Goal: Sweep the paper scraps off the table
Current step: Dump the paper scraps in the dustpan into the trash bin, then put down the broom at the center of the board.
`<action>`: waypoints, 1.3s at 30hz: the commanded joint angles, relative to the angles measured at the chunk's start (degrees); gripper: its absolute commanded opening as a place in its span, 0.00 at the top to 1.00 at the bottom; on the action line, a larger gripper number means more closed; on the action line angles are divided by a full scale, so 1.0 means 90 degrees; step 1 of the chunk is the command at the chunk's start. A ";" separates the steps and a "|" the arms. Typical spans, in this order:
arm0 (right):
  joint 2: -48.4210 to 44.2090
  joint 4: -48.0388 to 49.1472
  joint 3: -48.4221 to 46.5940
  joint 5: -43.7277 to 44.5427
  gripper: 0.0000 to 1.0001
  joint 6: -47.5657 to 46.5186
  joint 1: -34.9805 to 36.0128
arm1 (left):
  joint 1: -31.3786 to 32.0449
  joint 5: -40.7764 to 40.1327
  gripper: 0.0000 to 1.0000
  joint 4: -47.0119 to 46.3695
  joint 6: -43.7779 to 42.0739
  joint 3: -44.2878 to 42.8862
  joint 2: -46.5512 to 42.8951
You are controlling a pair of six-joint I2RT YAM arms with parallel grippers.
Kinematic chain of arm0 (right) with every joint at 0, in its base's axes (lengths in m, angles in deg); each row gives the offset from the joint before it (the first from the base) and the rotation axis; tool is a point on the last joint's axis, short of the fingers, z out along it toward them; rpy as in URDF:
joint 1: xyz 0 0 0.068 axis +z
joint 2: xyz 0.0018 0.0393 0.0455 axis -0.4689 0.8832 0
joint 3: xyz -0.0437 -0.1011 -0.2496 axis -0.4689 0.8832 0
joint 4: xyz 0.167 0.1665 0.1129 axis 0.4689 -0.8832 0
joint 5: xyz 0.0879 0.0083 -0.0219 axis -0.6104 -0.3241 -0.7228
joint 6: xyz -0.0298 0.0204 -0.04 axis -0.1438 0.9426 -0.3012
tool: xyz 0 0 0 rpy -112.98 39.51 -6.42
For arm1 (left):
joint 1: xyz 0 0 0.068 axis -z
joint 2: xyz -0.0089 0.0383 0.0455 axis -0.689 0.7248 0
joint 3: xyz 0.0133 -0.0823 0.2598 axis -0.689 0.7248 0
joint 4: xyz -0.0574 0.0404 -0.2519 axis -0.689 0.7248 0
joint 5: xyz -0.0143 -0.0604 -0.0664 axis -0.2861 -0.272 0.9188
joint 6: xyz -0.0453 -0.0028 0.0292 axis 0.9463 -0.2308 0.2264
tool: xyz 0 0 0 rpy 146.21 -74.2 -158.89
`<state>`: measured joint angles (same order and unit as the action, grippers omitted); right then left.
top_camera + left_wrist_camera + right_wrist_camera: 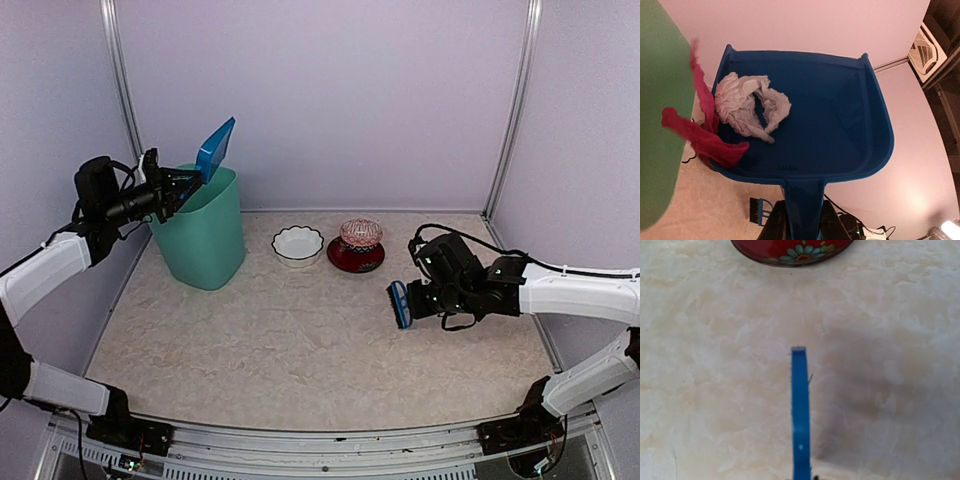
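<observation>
Along the near edge, the metal front rail (330, 445) borders the table (300, 350), a beige marbled surface. At mid-depth on the right, the right gripper (408, 303) hangs low over the table with its jaws clamped on the blue hand brush (399, 304), whose head points left. The right wrist view shows the brush edge-on over bare marbling. Farther back, near the centre, a white bowl (298, 245) with a scalloped rim stands just left of a red dish (356, 257) carrying a pink domed item; the two are close but apart. At the far left, a teal bin (205, 240) stands upright on the table. Above its rim, the left gripper (180, 188) has its jaws clenched on the handle of the blue dustpan (215, 148), which is tilted. The paper scraps (740, 115) lie in the pan: a crumpled white wad (770, 107) near its left wall, and red strips (705, 137) draped over its left edge, beside the green bin wall.
</observation>
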<state>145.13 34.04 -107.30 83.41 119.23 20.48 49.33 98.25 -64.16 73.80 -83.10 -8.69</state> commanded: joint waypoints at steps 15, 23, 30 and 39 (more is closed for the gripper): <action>0.0092 0.0281 0.0004 0.0063 1.00 -0.0330 -0.0119 | -0.0618 -0.0895 1.00 -0.3181 0.4075 0.1397 -0.0568; -0.0282 0.0526 0.0130 0.0206 1.00 -0.0207 -0.0208 | -0.0583 -0.0046 1.00 -0.1765 0.1910 0.0648 -0.0858; -0.0756 0.1525 0.0400 -0.0910 1.00 0.0258 -0.0578 | 0.0058 -0.0907 1.00 0.1892 -0.1400 -0.0217 -0.1522; -0.0632 0.3433 0.1520 -0.2789 1.00 0.2154 -0.1296 | 0.2467 -0.3864 1.00 0.3790 -0.2884 -0.0152 -0.2018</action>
<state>137.90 55.35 -97.14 67.67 128.39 11.10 64.30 77.93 -40.43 56.66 -85.22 -26.15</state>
